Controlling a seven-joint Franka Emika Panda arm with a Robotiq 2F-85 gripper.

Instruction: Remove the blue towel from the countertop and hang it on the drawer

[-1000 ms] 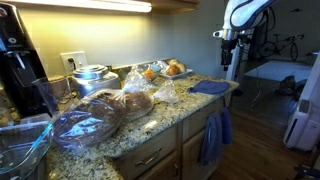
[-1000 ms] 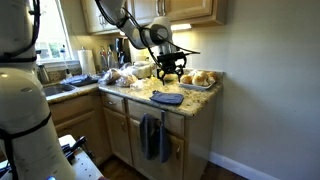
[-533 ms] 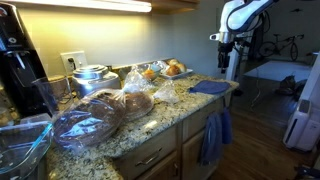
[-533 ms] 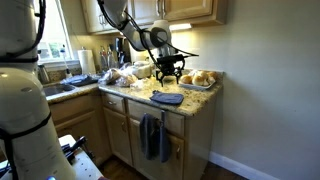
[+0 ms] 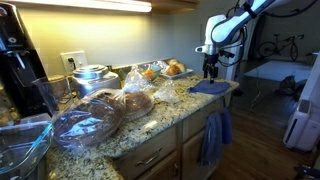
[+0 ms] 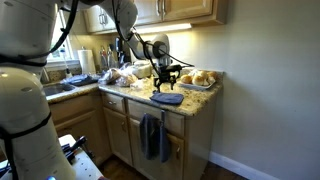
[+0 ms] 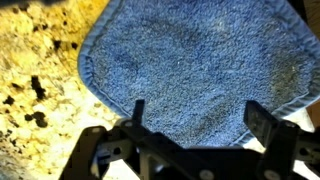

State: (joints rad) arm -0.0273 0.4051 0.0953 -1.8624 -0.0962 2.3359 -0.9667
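Note:
The blue towel (image 5: pixel 210 87) lies flat on the granite countertop (image 5: pixel 150 125) near its end corner; it also shows in an exterior view (image 6: pixel 167 98). My gripper (image 5: pixel 210 70) hangs just above it, also seen in an exterior view (image 6: pixel 163 84). In the wrist view the towel (image 7: pixel 190 60) fills most of the picture, with bare countertop (image 7: pixel 40 70) to its left. The gripper (image 7: pixel 200 117) is open and empty, its two fingers spread over the towel's near edge. The drawer front (image 5: pixel 194 127) sits under the counter edge below the towel.
A longer grey-blue towel (image 5: pixel 214 136) hangs on the cabinet front below the corner, also seen in an exterior view (image 6: pixel 151 137). Bagged bread and plastic containers (image 5: pixel 95 118) crowd the counter. A tray of rolls (image 6: pixel 200 78) stands behind the towel.
The gripper has come down and moved over the blue towel, from well above the counter's end to just above the cloth. The towel has not moved.

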